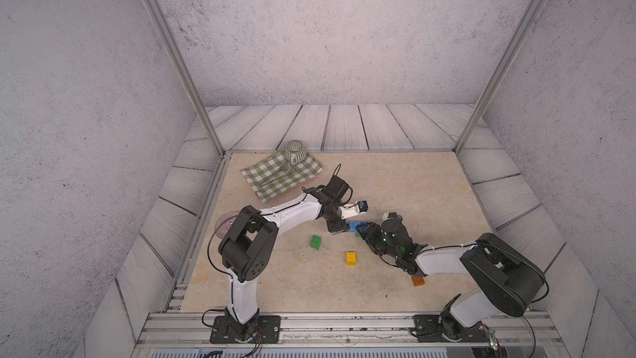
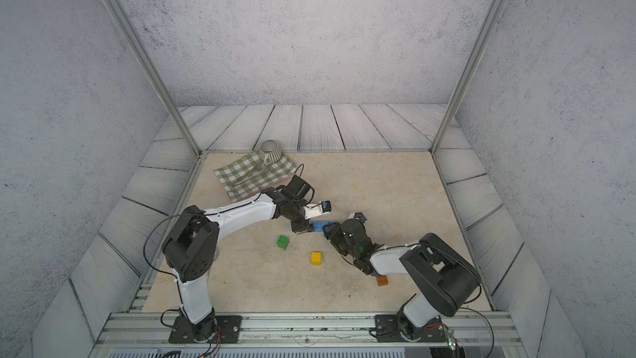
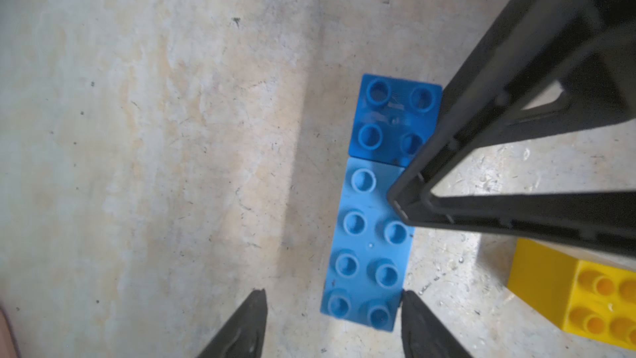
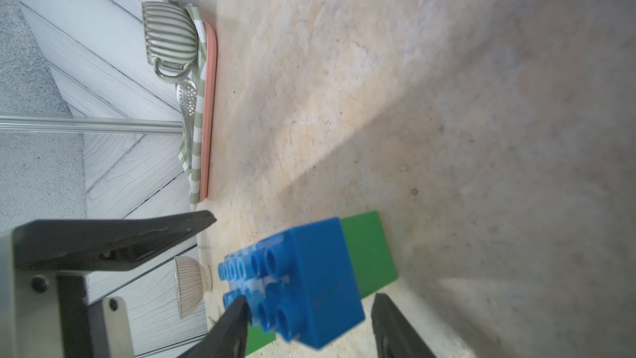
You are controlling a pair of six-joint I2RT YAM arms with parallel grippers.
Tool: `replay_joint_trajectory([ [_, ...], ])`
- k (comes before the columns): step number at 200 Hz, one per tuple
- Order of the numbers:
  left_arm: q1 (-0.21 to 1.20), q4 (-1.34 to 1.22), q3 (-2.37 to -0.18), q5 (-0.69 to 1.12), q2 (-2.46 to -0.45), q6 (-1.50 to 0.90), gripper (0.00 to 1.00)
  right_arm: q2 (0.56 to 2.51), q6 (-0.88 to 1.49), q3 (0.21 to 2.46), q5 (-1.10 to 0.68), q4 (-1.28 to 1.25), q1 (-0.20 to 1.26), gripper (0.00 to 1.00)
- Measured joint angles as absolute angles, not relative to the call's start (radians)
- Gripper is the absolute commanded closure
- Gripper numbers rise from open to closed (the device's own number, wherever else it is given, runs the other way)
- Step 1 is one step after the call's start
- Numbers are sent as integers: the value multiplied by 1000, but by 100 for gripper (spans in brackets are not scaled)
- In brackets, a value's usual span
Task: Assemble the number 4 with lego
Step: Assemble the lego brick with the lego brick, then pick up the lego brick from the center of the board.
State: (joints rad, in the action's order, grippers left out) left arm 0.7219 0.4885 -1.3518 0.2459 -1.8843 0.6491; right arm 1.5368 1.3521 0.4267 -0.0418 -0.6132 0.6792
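Lego pieces, the light-blue brick (image 3: 368,253) and dark blue brick (image 3: 392,118), lie end to end on top of a green brick: probably light, rigid, slick plastic, best pinched across flat sides. Left hand (image 3: 334,296) and right hand (image 4: 309,297) straddle them, jaws apart.

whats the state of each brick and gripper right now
left gripper: open, astride light-blue brick's end
right gripper: open around dark blue brick
light-blue brick: studs up, beside dark blue brick
dark blue brick: studs up, not gripped
green brick: loose, studs up
second green brick: mostly hidden by dark blue brick
yellow brick: loose, studs up
orange brick: loose, partly under right arm
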Motion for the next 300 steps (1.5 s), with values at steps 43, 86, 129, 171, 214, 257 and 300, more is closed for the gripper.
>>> replay_joint_trajectory([
  [43, 722, 486, -1350, 246, -1871, 648, 33, 1520, 1331, 427, -34, -585, 679, 38],
  [86, 722, 481, -1336, 232, -1853, 647, 32, 1514, 1300, 431, -30, -565, 678, 35],
  [129, 722, 474, -1336, 227, -1831, 647, 31, 1497, 1264, 440, -26, -524, 677, 33],
  [171, 722, 466, -1332, 223, -1818, 646, 30, 1471, 1229, 451, -24, -467, 677, 31],
  [214, 722, 461, -1326, 220, -1818, 645, 30, 1443, 1208, 452, -23, -441, 677, 30],
  [257, 720, 459, -1311, 205, -1798, 627, 30, 1383, 1186, 463, -23, -353, 677, 30],
  [300, 715, 452, -1247, 186, -1669, 531, 29, 1157, 1086, 580, -23, 33, 677, 28],
])
